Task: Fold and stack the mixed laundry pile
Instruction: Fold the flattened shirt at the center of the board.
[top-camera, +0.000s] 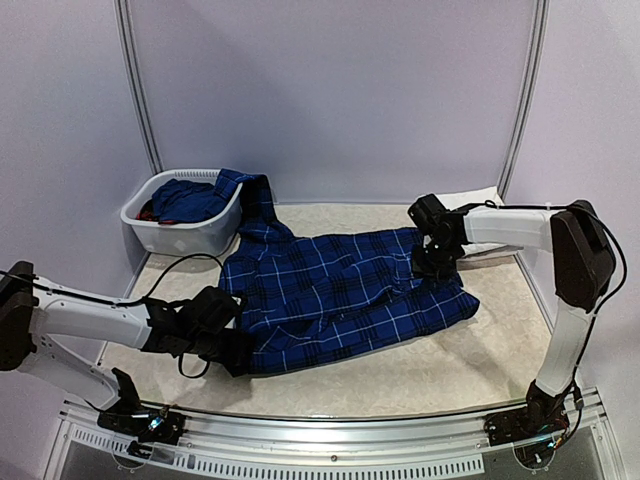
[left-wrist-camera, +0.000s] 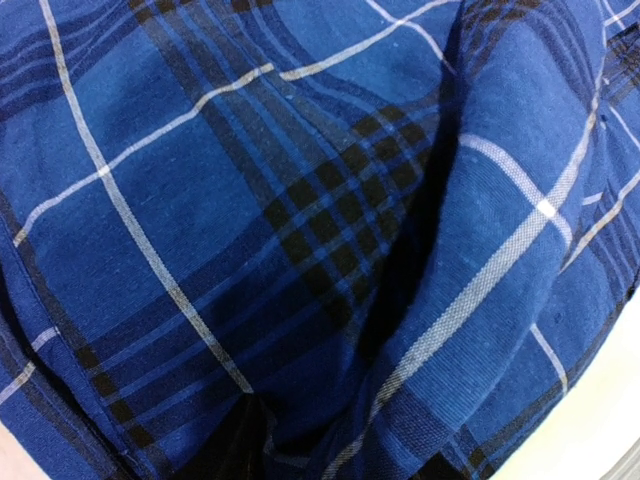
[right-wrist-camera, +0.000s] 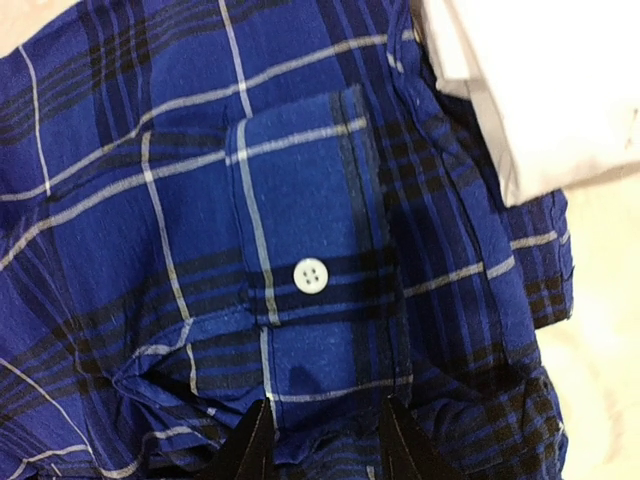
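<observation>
**Top external view.** The plaid shirt (top-camera: 340, 300) lies spread across the middle of the table (top-camera: 400, 385). One part of it trails up and left over the rim of the basket (top-camera: 150, 232), which stands at the far left corner. A blue piece (top-camera: 190, 198) and a red bit (top-camera: 148, 212) lie inside the basket. A white cloth (top-camera: 480, 197) lies at the far right, just behind the right arm. The left gripper (top-camera: 228, 335) sits on the shirt's left edge, and the right gripper (top-camera: 437, 262) on its upper right corner. Bare table runs along the shirt's near edge up to the front rail (top-camera: 330, 425), and also to the right of the shirt.

**Left wrist view.** Shirt cloth (left-wrist-camera: 300, 230) fills nearly the whole frame, creased into folds. A sliver of table (left-wrist-camera: 615, 420) shows at the lower right, past the cloth edge. The fingers are covered, so their state cannot be told.

**Right wrist view.** The right gripper (right-wrist-camera: 328, 450) is at a bunched fold of the shirt (right-wrist-camera: 150, 200), its fingertips (right-wrist-camera: 252, 450) partly apart. A flap with a white button (right-wrist-camera: 310, 275) lies just ahead. The white cloth (right-wrist-camera: 540, 90) overlaps the shirt's upper right edge. Table (right-wrist-camera: 600, 300) is exposed along the right.
</observation>
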